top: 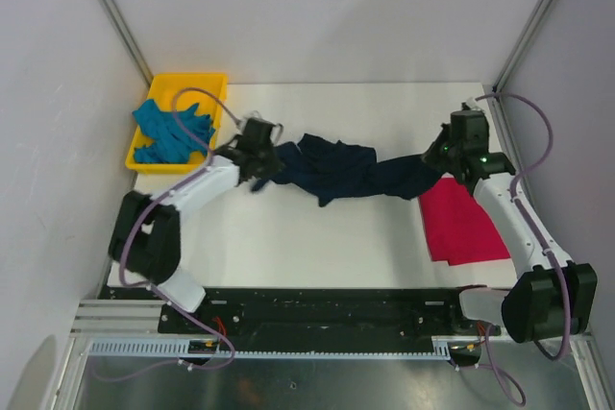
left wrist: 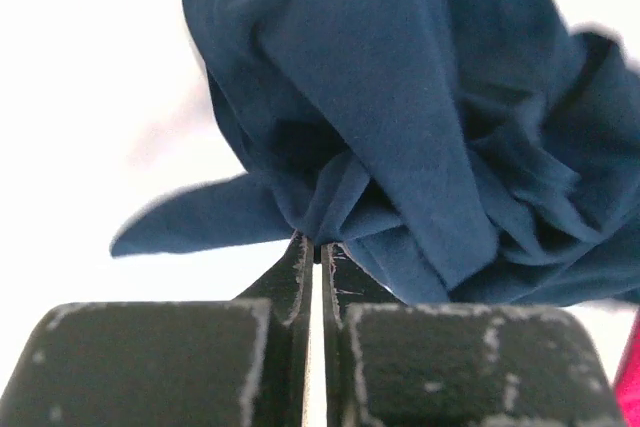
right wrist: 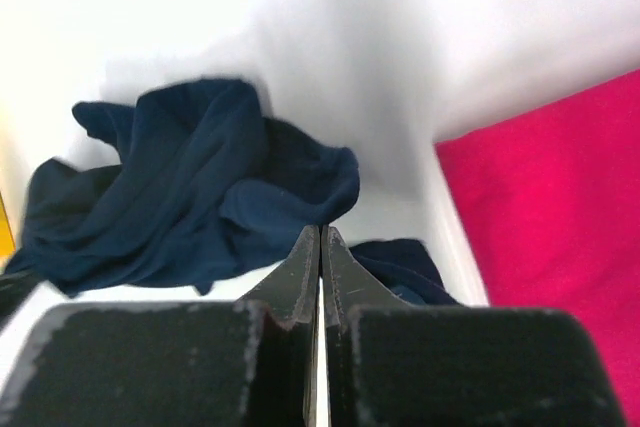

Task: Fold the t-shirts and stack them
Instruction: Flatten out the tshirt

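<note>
Currently left fingers (left wrist: 297,277) clenched on bunched fold of navy t-shirt (left wrist: 400,117); right fingers (right wrist: 303,272) pressed together, seemingly pinching its far end; shirt stretched, twisted, across counter (top: 317,237) between arms; crimson t-shirt (top: 461,223) flat beside right arm; teal t-shirt (top: 171,132) in yellow tray (top: 192,77); risk: thin pinch slips if arms pull apart; twist gets folded in.

A bunched t-shirt (top: 346,172) spans the middle of the table (top: 317,237); a flat t-shirt (top: 461,223) lies at the right edge; a third t-shirt (top: 171,133) fills the tray (top: 192,80) at the far left corner.
</note>
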Robot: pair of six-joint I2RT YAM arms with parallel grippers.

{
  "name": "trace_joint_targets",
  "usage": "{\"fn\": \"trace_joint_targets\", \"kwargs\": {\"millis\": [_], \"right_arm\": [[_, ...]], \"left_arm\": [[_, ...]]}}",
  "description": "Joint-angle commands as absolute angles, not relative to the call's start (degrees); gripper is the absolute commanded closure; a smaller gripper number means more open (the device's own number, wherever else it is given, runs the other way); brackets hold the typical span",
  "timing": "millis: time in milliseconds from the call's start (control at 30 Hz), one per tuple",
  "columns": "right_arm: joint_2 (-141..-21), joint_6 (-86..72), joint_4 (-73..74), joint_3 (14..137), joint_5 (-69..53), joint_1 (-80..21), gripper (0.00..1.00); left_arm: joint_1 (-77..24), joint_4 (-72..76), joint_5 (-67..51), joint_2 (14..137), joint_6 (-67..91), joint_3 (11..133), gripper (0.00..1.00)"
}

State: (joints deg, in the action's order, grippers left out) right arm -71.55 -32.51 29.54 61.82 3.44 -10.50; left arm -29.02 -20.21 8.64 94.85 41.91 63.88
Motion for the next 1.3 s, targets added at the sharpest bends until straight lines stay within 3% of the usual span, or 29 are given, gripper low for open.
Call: {"fn": "trace_joint_targets", "kwargs": {"millis": [0, 267, 567, 700, 833, 1067, 1167, 1267], "right_arm": [[-68.98, -31.44, 31.18, 65.24, -0.16, -4.29, 1.00], [-66.13, -31.81, 33.48, 66.38, -2.75, -0.85, 1.00], [-66.62, -35.73, 26.59, 69.09, -8.84, 1.26, 1.00], [-70.55, -40.10, 14.39, 71.11, -9.13, 1.08, 1.00], [-75.67, -41.80, 7.71, 80.22, -6.73, 1.07, 1.00], [-71.26, -38.08, 8.75, 97.70, -0.81, 0.94, 1.00], [-65.70, -36.58, 13.73, 96.26, -0.10, 0.95, 1.00], [-58.98, -37.87, 21.16, 88.01, -1.21, 0.64, 1.00]], "left_arm": [[-22.35, -23.99, 13.15, 85.82, 38.26, 67.51, 1.00], [-16.85, -27.04, 10.61, 81.18, 36.08, 67.04, 0.96], [-15.09, -27.28, 8.40, 82.67, 33.63, 73.51, 1.00], [-14.35, -27.12, 9.00, 89.06, 31.98, 85.94, 1.00], [-12.28, -27.14, 4.88, 96.41, 31.45, 106.07, 1.00], [-10.25, -27.14, 3.15, 99.17, 28.89, 130.34, 1.00], [-9.46, -27.06, 1.50, 96.48, 28.11, 129.13, 1.00], [-9.18, -27.10, -1.32, 91.81, 27.68, 118.47, 1.00]]}}
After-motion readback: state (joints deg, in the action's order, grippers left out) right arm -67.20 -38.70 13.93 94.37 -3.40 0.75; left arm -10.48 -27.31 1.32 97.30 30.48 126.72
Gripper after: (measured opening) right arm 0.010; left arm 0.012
